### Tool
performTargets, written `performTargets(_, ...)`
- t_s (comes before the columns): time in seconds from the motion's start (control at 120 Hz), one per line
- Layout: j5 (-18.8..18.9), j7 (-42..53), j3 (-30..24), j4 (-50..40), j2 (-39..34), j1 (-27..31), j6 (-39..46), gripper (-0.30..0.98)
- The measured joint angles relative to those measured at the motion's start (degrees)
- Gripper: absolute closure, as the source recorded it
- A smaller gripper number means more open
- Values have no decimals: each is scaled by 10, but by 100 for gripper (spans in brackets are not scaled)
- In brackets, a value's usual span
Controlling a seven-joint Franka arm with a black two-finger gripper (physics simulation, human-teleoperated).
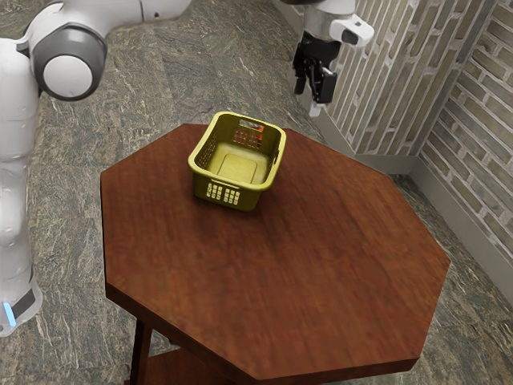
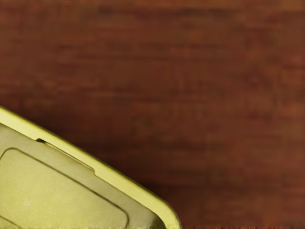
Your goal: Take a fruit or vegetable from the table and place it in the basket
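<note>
High over the table (image 1: 296, 265), to the exterior view's right of the basket (image 1: 232, 164), I hang my gripper (image 1: 313, 90). How far open it is I cannot tell, nor whether it has hold of anything.

The basket stands upright toward the exterior view's left, near the table's far edge. In the wrist view, one corner of its rim (image 2: 102, 168) lies beside bare wood. Where the fruit is, I cannot say for sure. Reddish patches (image 1: 248, 138) at the basket's far wall might be fruit beyond it, or only wood through the slots; I should look there first, from a spot farther over that side.

Once found, the fruit will likely be light and fairly firm, with a smooth skin that may slip or roll. I would take it from above, across the middle at its widest, with the squeeze level and gentle enough not to bruise it; a hold too near one end could let it squirt out. If it sits close against the basket, I need to come down without knocking the wall. The basket looks like stiff, light plastic that could slide if bumped, so I should clear the rim before lowering in and letting go.
</note>
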Motion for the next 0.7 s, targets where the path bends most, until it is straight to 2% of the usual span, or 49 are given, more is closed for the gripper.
performTargets(0.142, -3, -2, -2, 0, -1, -1, -5, 0)
performTargets(0.4, 13, 11, -15, 3, -26, -7, -24, 0)
performTargets(0.6, 16, 27, -8, 3, -48, 3, -113, 0)
performTargets(0.7, 16, 34, -9, -5, -92, 6, -154, 0)
